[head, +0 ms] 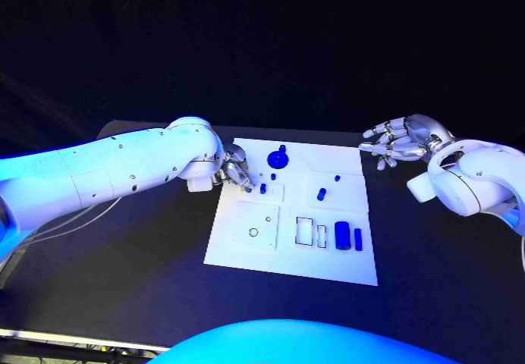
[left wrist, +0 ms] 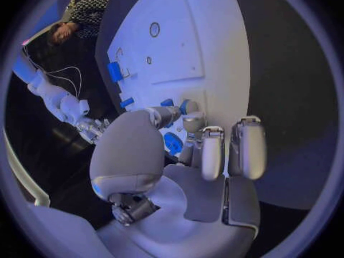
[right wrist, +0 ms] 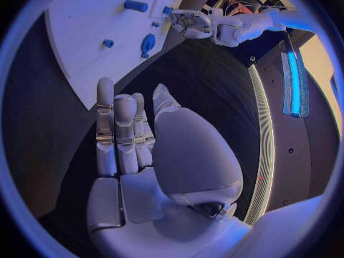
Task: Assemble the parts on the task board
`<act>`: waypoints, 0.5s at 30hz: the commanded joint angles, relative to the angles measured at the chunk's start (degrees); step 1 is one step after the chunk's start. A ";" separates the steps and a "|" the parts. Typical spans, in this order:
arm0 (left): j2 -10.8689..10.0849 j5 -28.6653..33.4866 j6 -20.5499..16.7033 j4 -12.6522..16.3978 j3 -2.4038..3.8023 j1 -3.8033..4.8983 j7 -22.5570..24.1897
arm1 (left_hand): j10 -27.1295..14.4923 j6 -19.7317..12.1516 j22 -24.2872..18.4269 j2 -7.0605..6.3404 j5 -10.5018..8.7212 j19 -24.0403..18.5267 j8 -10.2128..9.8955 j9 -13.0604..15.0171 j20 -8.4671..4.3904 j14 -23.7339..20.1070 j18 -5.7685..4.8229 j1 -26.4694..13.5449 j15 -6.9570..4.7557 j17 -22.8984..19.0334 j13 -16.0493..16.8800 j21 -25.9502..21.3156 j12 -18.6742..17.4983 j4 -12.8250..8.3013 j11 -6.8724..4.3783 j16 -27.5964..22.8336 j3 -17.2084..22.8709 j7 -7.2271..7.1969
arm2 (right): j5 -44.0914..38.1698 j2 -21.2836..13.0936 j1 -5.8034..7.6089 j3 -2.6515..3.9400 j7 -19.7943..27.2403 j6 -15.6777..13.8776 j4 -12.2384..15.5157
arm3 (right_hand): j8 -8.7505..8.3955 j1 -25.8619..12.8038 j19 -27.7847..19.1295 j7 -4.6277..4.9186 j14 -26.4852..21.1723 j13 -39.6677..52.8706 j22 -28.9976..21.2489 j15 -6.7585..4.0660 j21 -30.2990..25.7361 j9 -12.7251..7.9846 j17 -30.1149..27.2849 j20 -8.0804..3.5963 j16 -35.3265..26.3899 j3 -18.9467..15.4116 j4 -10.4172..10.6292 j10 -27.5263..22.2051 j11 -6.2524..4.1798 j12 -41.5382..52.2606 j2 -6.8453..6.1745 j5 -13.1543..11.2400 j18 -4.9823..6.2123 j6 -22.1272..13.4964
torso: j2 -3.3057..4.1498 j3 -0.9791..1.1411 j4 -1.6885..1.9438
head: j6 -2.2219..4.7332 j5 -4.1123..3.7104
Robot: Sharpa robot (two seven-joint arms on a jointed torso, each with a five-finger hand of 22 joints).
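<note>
The white task board [head: 293, 254] lies in the middle of the black table. On its far half stand a round blue knob [head: 279, 159] and several small blue pegs, one [head: 262, 188] beside my left hand and another [head: 322, 194] mid-board. A thick blue cylinder [head: 342, 235] and a thin blue bar [head: 358, 240] lie near two empty slots [head: 304, 230]. My left hand [head: 233, 171] hovers over the board's far left edge, its fingertips [left wrist: 192, 120] bunched at a small blue peg [left wrist: 183, 106]; a grip is unclear. My right hand [head: 399, 140] hangs off the far right corner, fingers spread and empty.
A round hole [head: 269, 220] and a smaller one [head: 253, 232] mark the board's left panel. Bare black table [head: 131, 258] surrounds the board on all sides. In the right wrist view, the knob [right wrist: 147, 43] and my left hand [right wrist: 190, 23] are across the board.
</note>
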 commanded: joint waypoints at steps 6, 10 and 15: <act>0.63 -1.07 -1.55 -0.19 -0.31 -0.47 -1.25 | -0.61 -0.63 0.04 0.27 0.36 0.12 -0.23 -0.02 -0.03 5.62 -0.68 -0.40 -0.43 13.86 -0.18 0.26 -0.49 -10.43 0.03 0.07 10.73 -0.12 | -0.19 -0.06 -0.02 0.01 0.56 0.77 0.14 | 0.35 0.26 0.45 0.16 0.06 -0.05 -0.05 -0.07 -0.18 -0.05 0.05 -0.14 -0.17 -0.19 -0.03 0.03 -0.42 -0.36 0.50 -0.12 0.72 -0.16 | -0.04 -0.05 0.08 | -0.10 -0.12; 0.74 -1.44 -1.49 -0.18 -0.31 -0.47 -1.35 | -0.61 -0.63 0.04 0.27 0.36 0.12 -0.23 -0.02 -0.03 5.62 -0.68 -0.40 -0.43 13.86 -0.18 0.26 -0.49 -10.43 0.03 0.07 10.73 -0.12 | -0.19 -0.06 -0.02 0.01 0.55 0.82 0.13 | 0.35 0.26 0.45 0.16 0.06 -0.05 -0.05 -0.07 -0.18 -0.05 0.05 -0.14 -0.17 -0.19 -0.03 0.03 -0.42 -0.36 0.50 -0.12 0.72 -0.16 | -0.07 -0.05 0.08 | -0.08 -0.13; 0.66 -1.57 -0.98 -0.15 -0.31 -0.46 -1.52 | -0.75 -0.75 0.12 0.22 0.28 0.16 -0.27 0.02 -0.04 5.61 -0.70 -0.52 -0.43 13.85 -0.37 0.29 -0.63 -10.49 0.05 0.05 10.64 -0.10 | -0.19 -0.10 -0.02 0.01 0.54 0.94 0.14 | 0.35 0.26 0.45 0.16 0.06 -0.05 -0.05 -0.07 -0.18 -0.05 0.05 -0.14 -0.17 -0.19 -0.03 0.03 -0.42 -0.36 0.50 -0.12 0.72 -0.16 | -0.07 -0.03 0.09 | -0.09 -0.17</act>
